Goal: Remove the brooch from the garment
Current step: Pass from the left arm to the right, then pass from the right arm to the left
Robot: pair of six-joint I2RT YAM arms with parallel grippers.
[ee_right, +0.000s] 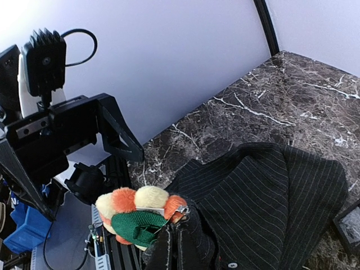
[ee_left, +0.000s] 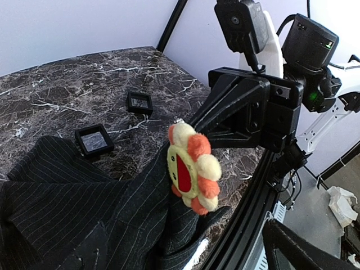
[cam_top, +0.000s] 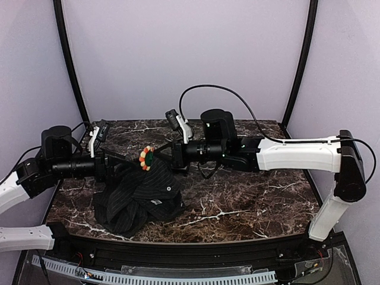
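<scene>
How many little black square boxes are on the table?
2. One box sits right by the garment; the other box lies farther out on the table. The garment may hide more.

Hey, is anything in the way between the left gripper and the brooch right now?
Nothing visible. The brooch faces the open left gripper across bare air. The right gripper is shut behind it, at the raised garment.

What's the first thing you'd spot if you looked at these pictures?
The fluffy orange-and-cream flower brooch jumps out, up in the air in the middle between the two arms. It sits on a black pinstriped garment that rises in a peak from the dark marble table. The right end effector is closed right behind the flower.
</scene>
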